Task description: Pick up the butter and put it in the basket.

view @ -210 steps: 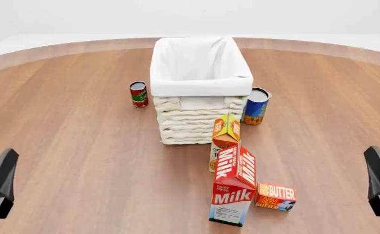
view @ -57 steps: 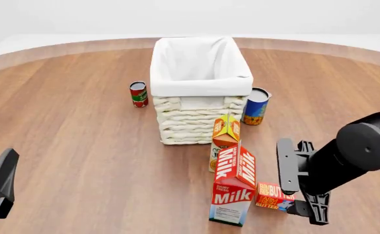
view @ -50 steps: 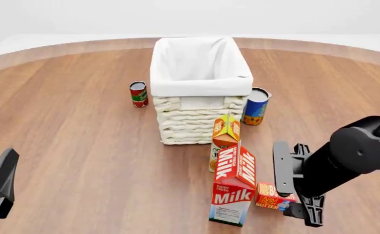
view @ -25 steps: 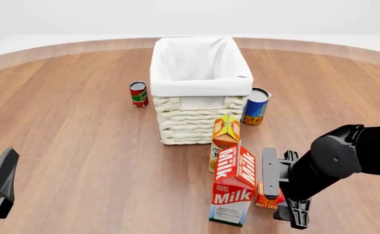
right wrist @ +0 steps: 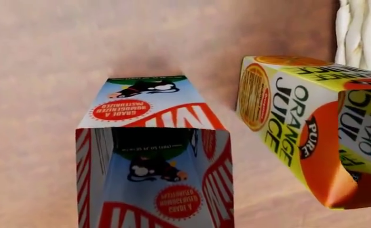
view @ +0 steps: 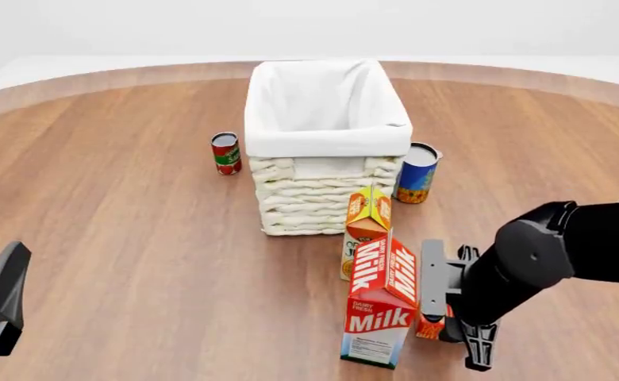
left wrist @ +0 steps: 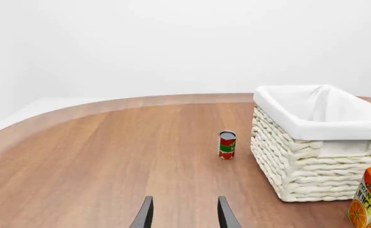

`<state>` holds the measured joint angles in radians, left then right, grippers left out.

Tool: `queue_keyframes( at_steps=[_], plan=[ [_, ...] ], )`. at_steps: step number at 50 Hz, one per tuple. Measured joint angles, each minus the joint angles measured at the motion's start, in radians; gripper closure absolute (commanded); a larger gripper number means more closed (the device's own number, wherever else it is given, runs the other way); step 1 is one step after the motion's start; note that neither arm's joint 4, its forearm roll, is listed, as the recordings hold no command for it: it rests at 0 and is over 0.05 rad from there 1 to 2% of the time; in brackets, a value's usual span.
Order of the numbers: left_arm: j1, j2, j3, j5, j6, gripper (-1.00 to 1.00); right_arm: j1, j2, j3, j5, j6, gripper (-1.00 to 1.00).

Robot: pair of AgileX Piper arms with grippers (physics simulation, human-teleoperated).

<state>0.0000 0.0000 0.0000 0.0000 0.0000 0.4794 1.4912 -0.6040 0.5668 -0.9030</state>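
Fingers of the right gripper (view: 449, 317) straddle the small red-orange butter box (view: 432, 325), at three o'clock of the tall red-and-white milk carton (view: 379, 300); whether they grip it, I cannot tell.

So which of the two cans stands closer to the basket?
The blue-and-yellow can, right beside the cream wicker basket at its near right corner. The small red can stands clearly apart on the left.
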Motion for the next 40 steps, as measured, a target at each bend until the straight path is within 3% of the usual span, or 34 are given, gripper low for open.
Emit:
queue_keyframes(
  at_steps=[26, 30, 40],
  plan=[
    [0.0, 0.0, 0.0, 0.0, 0.0, -1.0, -0.129, -0.226, -0.103, 0.237, -0.105, 1.0],
    [0.0, 0.0, 0.0, 0.0, 0.0, -1.0, -0.129, -0.261, -0.133, 0.264, -0.092, 1.0],
    [0.0, 0.0, 0.0, 0.0, 0.0, -1.0, -0.059, -0.34, -0.234, 0.315, 0.004, 1.0]
  ],
)
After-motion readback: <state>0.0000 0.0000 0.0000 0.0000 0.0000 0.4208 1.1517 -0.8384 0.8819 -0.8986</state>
